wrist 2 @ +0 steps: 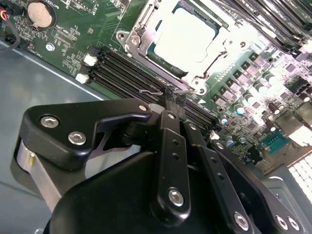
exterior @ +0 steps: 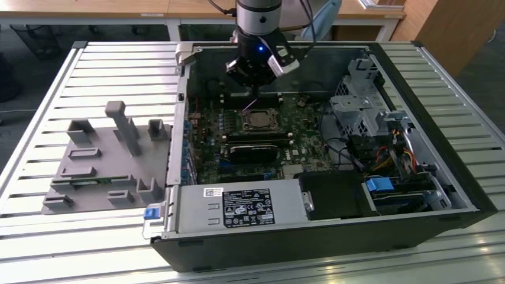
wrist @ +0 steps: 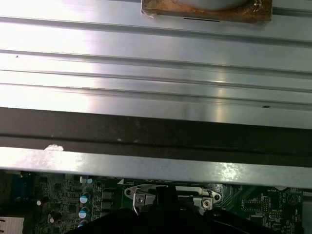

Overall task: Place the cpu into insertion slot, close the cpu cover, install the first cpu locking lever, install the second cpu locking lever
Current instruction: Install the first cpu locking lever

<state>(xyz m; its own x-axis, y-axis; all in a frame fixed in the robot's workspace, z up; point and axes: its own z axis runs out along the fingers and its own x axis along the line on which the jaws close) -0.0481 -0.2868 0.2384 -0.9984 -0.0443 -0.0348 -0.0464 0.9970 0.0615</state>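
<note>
- Your gripper hangs inside the open computer case, just beside the insertion slot, on the side towards the case's far wall.
- In the second wrist view, the cpu lies flat in that slot, and the cpu cover is down around its edges.
- The fingers are pressed together, their tips right at a thin wire locking lever by the slot's edge. You cannot tell whether they pinch the wire.
</note>
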